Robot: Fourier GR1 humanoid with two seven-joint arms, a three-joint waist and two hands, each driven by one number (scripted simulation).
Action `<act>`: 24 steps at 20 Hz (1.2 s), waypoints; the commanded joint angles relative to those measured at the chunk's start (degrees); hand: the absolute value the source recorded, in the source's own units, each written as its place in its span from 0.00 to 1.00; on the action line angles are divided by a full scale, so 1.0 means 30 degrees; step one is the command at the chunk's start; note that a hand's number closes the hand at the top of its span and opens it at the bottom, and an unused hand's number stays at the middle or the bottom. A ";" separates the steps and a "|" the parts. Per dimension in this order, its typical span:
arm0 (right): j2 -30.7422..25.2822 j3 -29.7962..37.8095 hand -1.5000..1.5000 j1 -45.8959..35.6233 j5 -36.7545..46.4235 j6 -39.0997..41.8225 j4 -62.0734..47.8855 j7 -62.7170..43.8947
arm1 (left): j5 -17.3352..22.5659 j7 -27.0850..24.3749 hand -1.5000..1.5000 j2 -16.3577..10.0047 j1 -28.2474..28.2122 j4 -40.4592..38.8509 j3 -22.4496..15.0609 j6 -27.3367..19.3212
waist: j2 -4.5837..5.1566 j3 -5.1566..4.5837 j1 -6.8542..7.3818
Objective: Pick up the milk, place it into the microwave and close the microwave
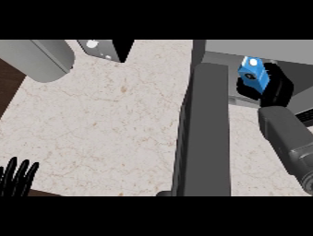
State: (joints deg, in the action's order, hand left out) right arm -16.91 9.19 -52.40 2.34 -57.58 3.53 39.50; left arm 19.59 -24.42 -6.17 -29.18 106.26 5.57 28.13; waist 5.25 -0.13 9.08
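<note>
right black hand [276, 87] curled round the small blue milk carton [251, 73], held at the grey microwave [267, 48] mouth; ease it deeper, set it flat, then release; open dark-grey door [203, 133] sits just left of the forearm, so withdraw straight back; left black hand [12, 177] rests open, lower left; room to move lies over the beige stone counter [104, 120] left of the door

Boxy grey right forearm [290, 136], darker jointed section lower down; right hand [278, 87] black, left hand [12, 177] black too, slim fingers [24, 169].

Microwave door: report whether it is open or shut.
Open: the microwave door juts out over the counter, and the right hand holds the milk at the opening.
</note>
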 commanded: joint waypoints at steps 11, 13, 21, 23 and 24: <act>0.1821 -0.3409 0.00 -0.1487 0.3523 0.0721 -0.1057 -0.2380 | -0.0305 0.0336 0.00 -0.0277 0.0954 -0.0637 0.0055 -0.0101 | -0.0310 0.0187 0.0719; 0.1937 -0.3488 0.00 -0.1493 0.3602 0.1154 -0.0958 -0.2121 | -0.0704 0.0035 0.00 0.0123 0.0832 -0.0709 -0.0211 -0.0300 | -0.0311 0.0196 0.0681; 0.2723 -0.3123 0.00 -0.2200 0.3229 0.3550 -0.0686 -0.2173 | -0.0689 -0.0042 0.00 -0.0063 0.1246 -0.0630 -0.0139 -0.0141 | -0.0346 0.0206 0.0441; 0.3224 -0.2475 0.00 -0.1772 0.2571 0.4045 0.0073 -0.1439 | -0.0692 -0.0216 0.00 -0.0170 0.1297 -0.0878 0.0008 -0.0017 | -0.0478 0.0212 0.0005; 0.3186 -0.2065 0.00 -0.1678 0.2152 0.4558 0.0496 -0.1071 | -0.0642 -0.0252 0.00 0.0078 0.0881 -0.0795 -0.0155 -0.0035 | -0.0518 0.0232 -0.0004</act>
State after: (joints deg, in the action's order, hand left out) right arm -8.60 0.70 -57.85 11.13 -47.80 2.46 34.28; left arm 17.58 -24.64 -6.22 -25.57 104.16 5.26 27.60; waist 4.03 0.50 9.77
